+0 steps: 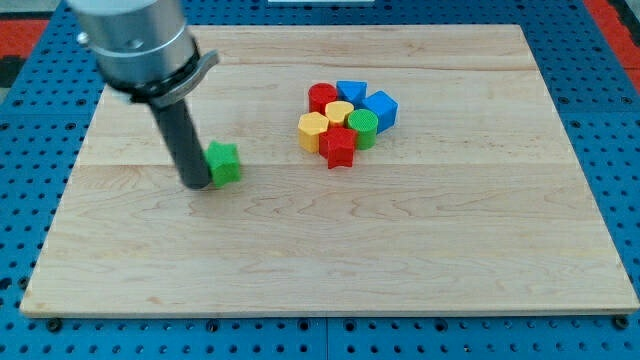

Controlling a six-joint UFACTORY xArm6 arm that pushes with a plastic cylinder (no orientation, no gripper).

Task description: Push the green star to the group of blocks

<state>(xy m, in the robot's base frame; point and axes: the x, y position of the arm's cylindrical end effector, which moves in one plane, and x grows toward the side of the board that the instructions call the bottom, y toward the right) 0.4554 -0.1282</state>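
Blue pegboard (30, 150): under everything, full of little holes, showing on all sides of the wooden board.
Wooden board (400, 240): big, pale, flat; holds every block.
Arm (135, 40): fat grey round part at the view's top left, far to the view's left of the block group.
Rod (180, 135): dark, straight, coming down from the grey part.
My tip (196, 184): on the board, touching or nearly touching the green star on the star's left side in the view; far to the view's left of the block group.
Jaws: none to see, only a plain rod; nothing held.
Block group: seven blocks packed tight, above the middle of the board.
Blue blocks: one (351, 91) at the top of the group, one (381, 108) at the group's right edge.
Red round block (322, 97): top left of the group.
Yellow heart-like block (340, 112): middle of the group.
Yellow six-sided block (313, 130): left edge of the group.
Green round block (363, 127): lower right of the group.
Red star (339, 146): bottom of the group.
Green star (224, 162): alone, well apart from the group, off to the group's left and a bit lower in the view.
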